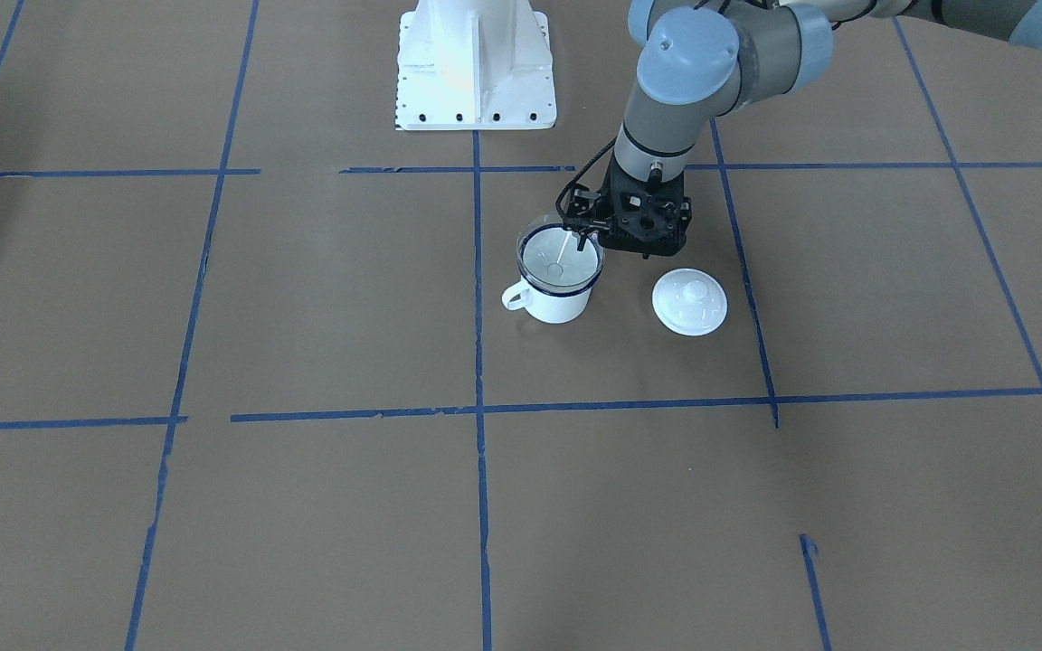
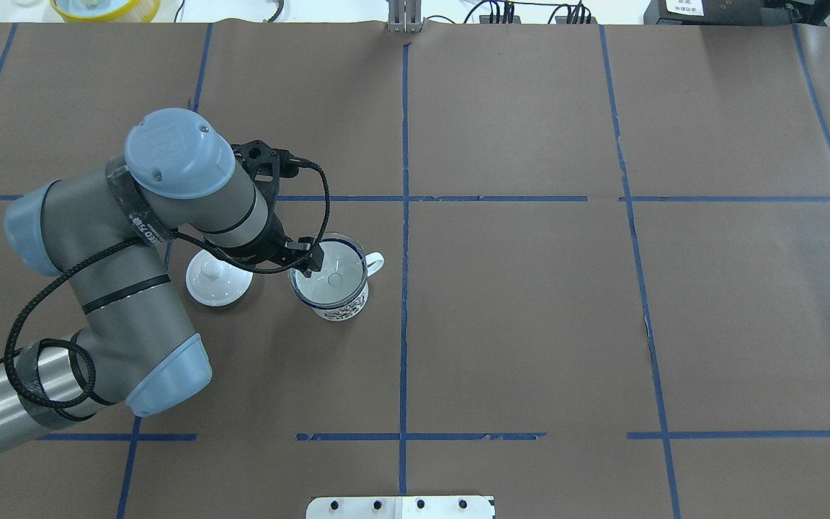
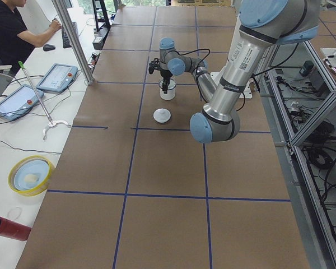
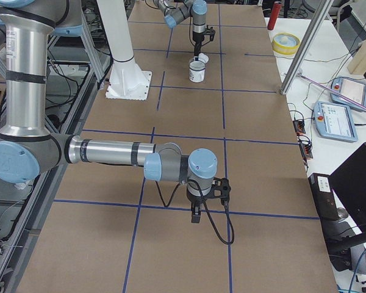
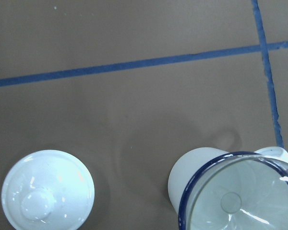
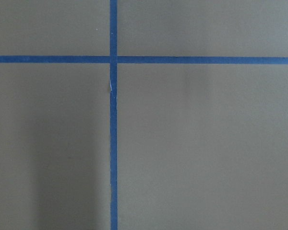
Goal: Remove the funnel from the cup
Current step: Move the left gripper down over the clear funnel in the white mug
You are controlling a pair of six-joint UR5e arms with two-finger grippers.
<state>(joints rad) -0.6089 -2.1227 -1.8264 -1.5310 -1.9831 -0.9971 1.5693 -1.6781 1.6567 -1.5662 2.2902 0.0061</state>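
From the left in the overhead view, we note a white knobbed lid [image 2: 218, 280] lying on the brown surface [image 2: 530, 324], just beside the cup [image 2: 343, 308]. The left claw [image 2: 309, 265] sits at the left rim of the clear funnel [image 2: 336, 277]; it is not clamped there yet. The funnel rests in the cup, whose handle points right. The right claw [image 4: 196, 217] hangs low over the surface, well apart; it is open.
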